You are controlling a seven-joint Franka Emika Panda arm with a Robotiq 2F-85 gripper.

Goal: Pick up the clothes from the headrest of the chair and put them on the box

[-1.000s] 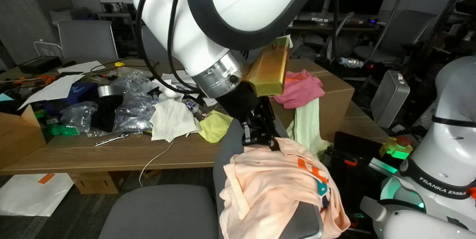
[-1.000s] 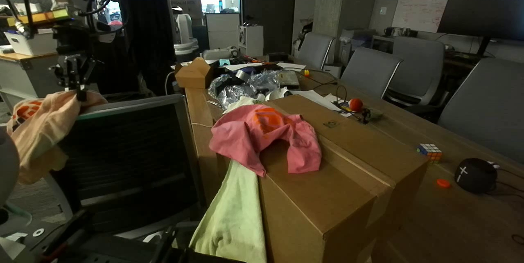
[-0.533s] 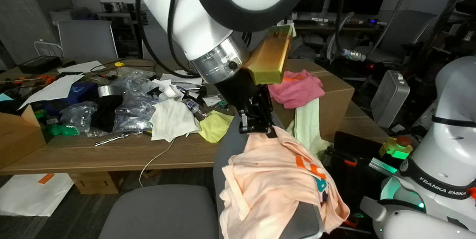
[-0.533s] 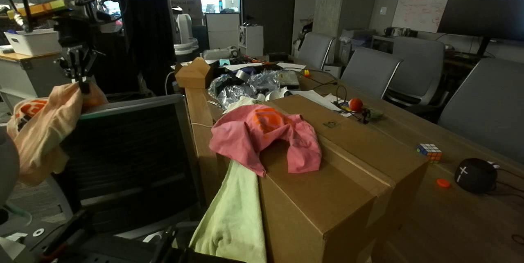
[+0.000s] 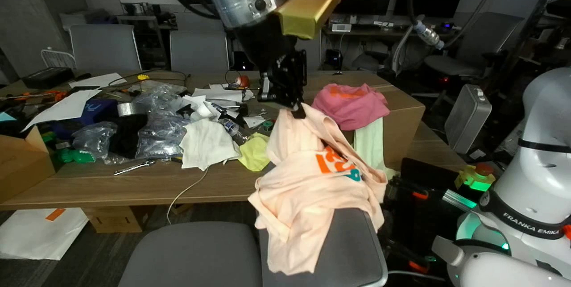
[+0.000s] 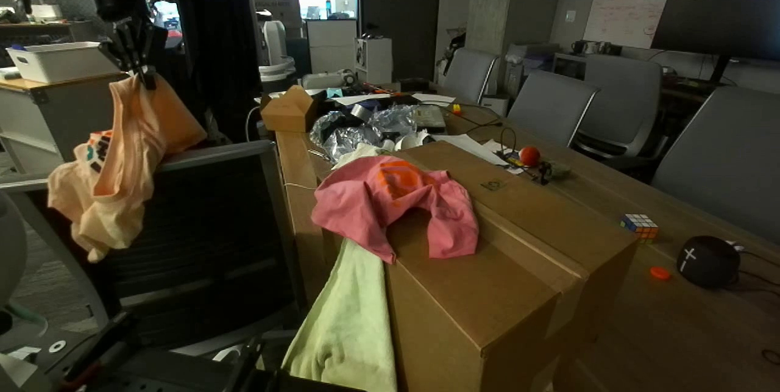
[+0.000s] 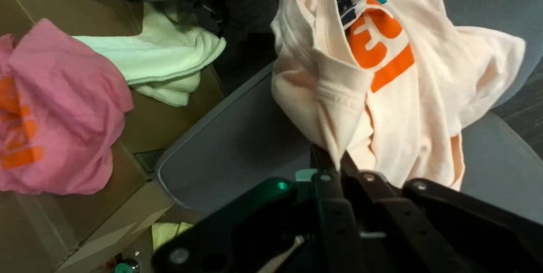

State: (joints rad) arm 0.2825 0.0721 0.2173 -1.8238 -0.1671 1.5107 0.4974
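The peach fabric shirt with orange lettering [image 5: 308, 175] hangs from the black two-fingered tool [image 7: 334, 161] — which pinches one fold tightly — while its lower part drapes over the grey chair backrest [image 5: 352, 251], apart from the brown cardboard box [image 6: 493, 294] bearing a pink garment [image 6: 396, 194].

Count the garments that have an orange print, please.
2: pink garment on the cardboard box; peach garment pinched in the gripper, draped over the chair back. Others may be hidden.
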